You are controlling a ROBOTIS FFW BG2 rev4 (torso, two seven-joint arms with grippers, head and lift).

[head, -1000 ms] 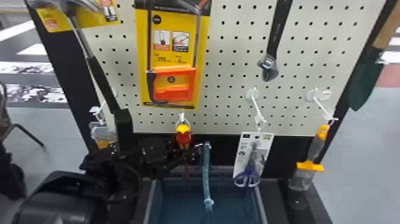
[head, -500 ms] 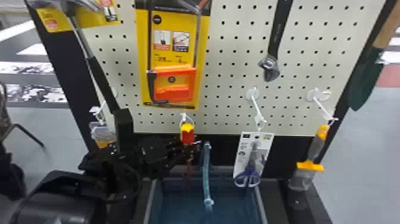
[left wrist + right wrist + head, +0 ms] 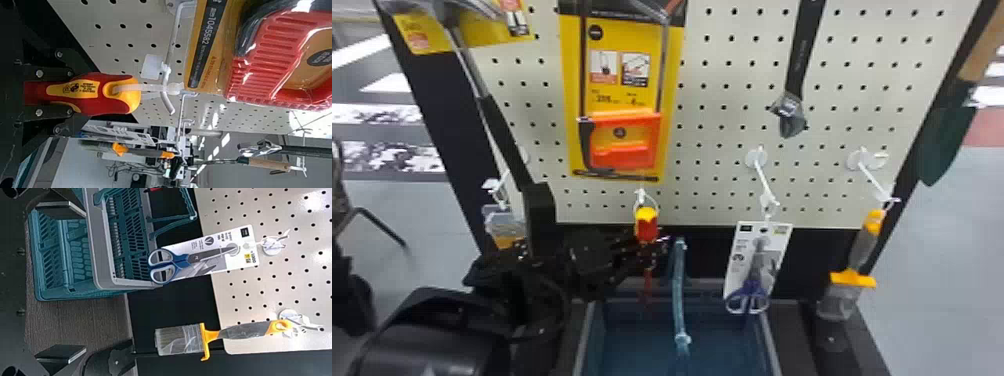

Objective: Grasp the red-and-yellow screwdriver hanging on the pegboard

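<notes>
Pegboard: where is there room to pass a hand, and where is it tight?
Open board lies between the scissors and brush, and between the saw pack and black-handled tool. Around the screwdriver it is crowded: left gripper on it, saw pack above, basket below.

Gap btwn scissors (image 3: 180, 262) & brush (image 3: 244, 330); basket handle (image 3: 678, 295) nr L hand (image 3: 653, 251), saw pkg (image 3: 622, 95) above.

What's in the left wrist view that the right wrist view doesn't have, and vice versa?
Left wrist view: screwdriver handle between left end effector fingers; yellow-backed package; wooden-handled tool.

Right wrist view: right end effector, fingers apart; scissors face-on; basket's slotted walls.

Both: pegboard, white hooks, scissors card, paintbrush.
</notes>
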